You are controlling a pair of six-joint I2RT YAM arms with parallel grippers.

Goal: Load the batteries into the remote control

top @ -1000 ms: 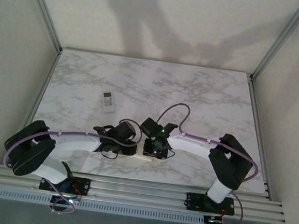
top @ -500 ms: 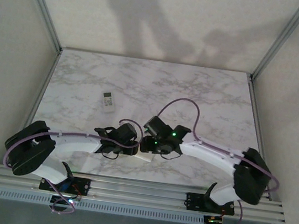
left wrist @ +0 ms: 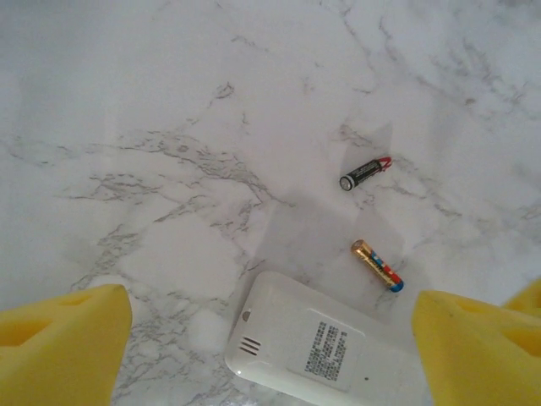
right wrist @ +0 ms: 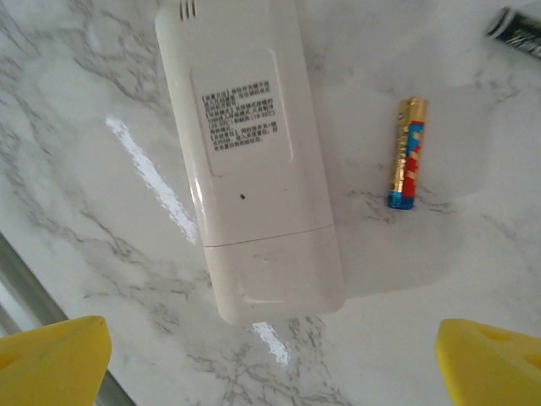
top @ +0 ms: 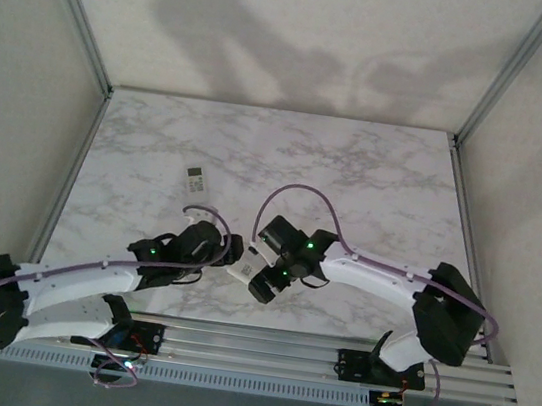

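**Q:** Item count on the marble table?

**A:** I count two remotes and two batteries. The white remote lies between my two grippers, near the front edge of the table. The second remote lies farther out on the left side, display facing up, well apart from the right arm. On the left wrist camera I see the dark battery and the gold battery. Both lie flat on the table and apart from each other.

**Q:** Condition of the white remote?

**A:** It lies back side up. I read a rounded white shell with a printed label panel at mid-body. There are three short vent slots at one end, and a seam runs across the body near the other end. The print on the label is too small for me to read.

**Q:** Battery positions relative to it?

**A:** The gold battery, banded blue and red at one end, lies just beside one long side of the white remote, not touching it. The dark battery, red at one tip, lies beyond the gold one, farther from the remote.

**Q:** Tool state?

**A:** The left gripper has its yellow pads spread wide and holds nothing. The right gripper is likewise spread wide and holds nothing. Both hang above the white remote and I see no contact with it.
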